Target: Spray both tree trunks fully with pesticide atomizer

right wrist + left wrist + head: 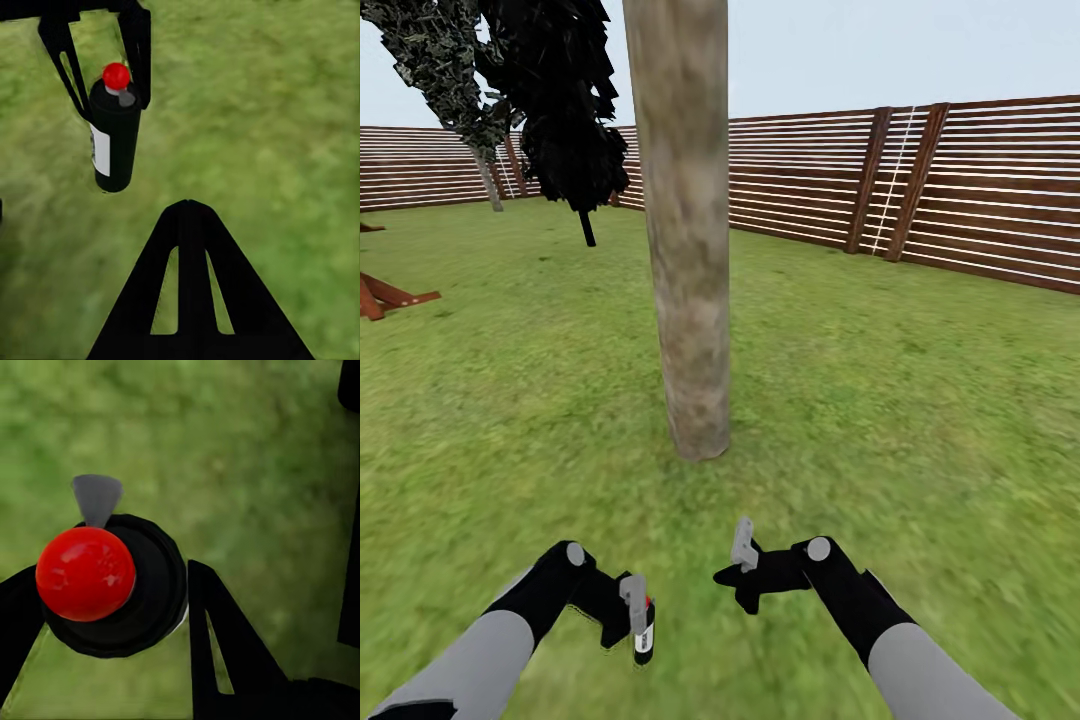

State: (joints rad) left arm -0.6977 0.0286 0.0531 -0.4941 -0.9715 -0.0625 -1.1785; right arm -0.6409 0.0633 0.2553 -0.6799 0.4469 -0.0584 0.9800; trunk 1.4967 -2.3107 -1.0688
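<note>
Pale grey-beige mottled tree trunk (pixel 688 230), one, stands upright on the green grass floor (pixel 880 400) just ahead of both arms. One black cylindrical pesticide atomizer (pixel 644 628) with a white label and a round red cap hangs over the grass, clamped between the jaws of the left gripper (pixel 632 612); the right wrist view shows its two black fingers (pixel 136 45) on either side of the can's neck (pixel 114 127). The right gripper (pixel 742 560) is empty, and whether its jaws are parted cannot be told. A brown slatted wooden fence (pixel 960 190) rings the lawn; two dark leaf crowns (pixel 565 110) hang at far left.
</note>
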